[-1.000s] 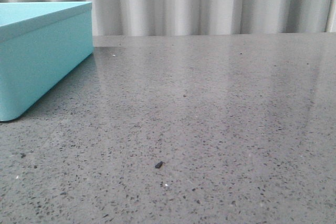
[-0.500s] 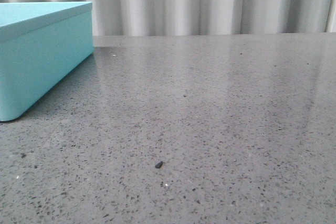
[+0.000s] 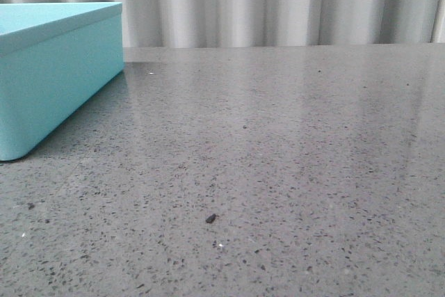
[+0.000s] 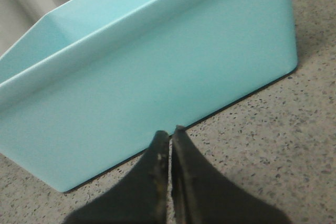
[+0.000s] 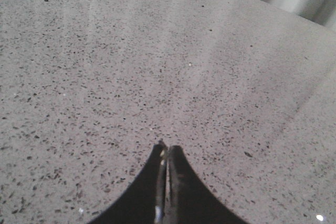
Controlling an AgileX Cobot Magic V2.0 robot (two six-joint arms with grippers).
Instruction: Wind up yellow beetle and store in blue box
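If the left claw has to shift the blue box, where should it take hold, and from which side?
Take the top rim of the near long wall, coming from above. The blue box is open-topped, and its smooth plain walls are too broad to span, so only the thin rim fits between the fingers. The left claw is shut beside that wall and must open first.

A: Blue box (image 3: 55, 74), front view: cut off by the left edge; only one corner and two sides show. Floor hidden behind the near wall.

B: Left wrist view?

A: Box (image 4: 157, 72) cut at the top and left edges. A little inner wall shows; the floor of the box does not. Left gripper (image 4: 169, 136) base cut by the lower edge.

B: The dark speck (image 3: 210, 218) on the table (image 3: 292, 144)?

A: Too small to identify.
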